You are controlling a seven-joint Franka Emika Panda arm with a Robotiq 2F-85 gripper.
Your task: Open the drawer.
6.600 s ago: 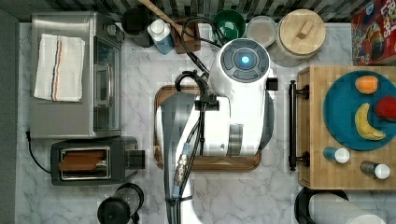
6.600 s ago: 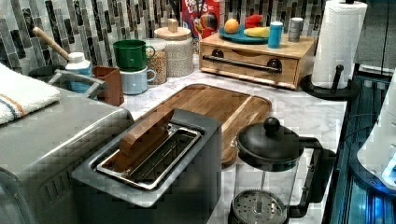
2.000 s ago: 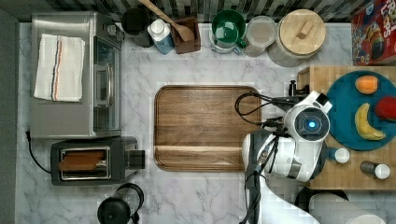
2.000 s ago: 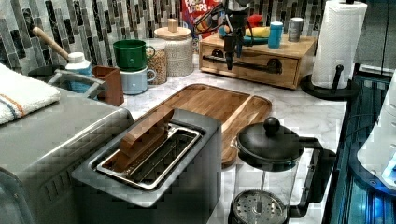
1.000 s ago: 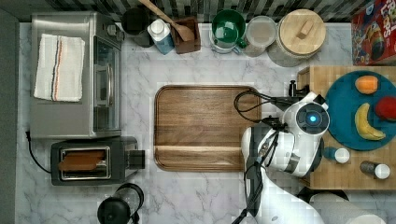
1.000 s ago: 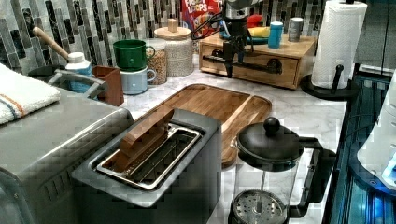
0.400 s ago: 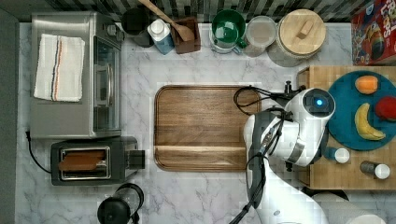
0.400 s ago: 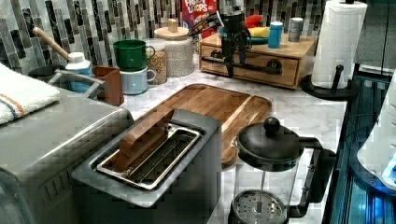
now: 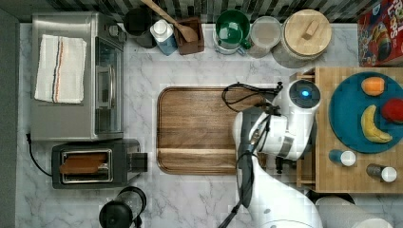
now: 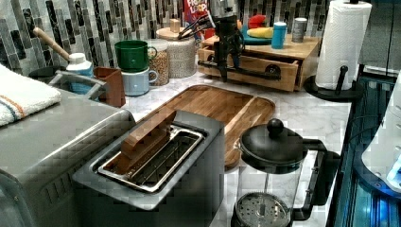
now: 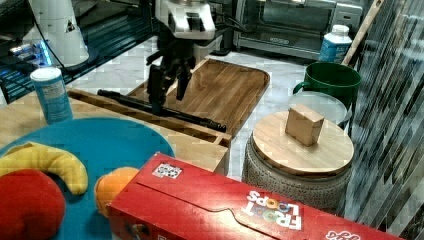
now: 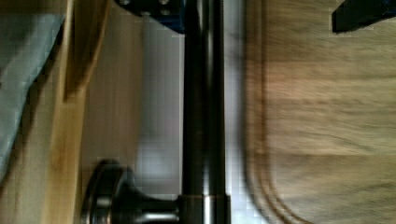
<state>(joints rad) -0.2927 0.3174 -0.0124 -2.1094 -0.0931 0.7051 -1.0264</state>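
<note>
The drawer sits in a low bamboo box at the far end of the counter in the left view, pulled out a little so a gap shows behind its front in the right view. Its black bar handle runs along the front, facing the walnut tray that lies just beside it on the marble. The gripper hangs over the handle with its fingers spread apart, one down at the bar on the drawer side and the other over the tray side; in the wrist view the bar runs between them, one fingertip close against it, the other well off, so nothing is clamped. On top of the box stands a blue plate with a banana, an orange and a red fruit, plus two small shakers. Close by the drawer's end in the right view is a jar with a wooden lid, then a green mug; a cereal box lies near. A paper towel roll stands at the left view's right of the box. The toaster oven, toaster and French press are close together, across the tray.
</note>
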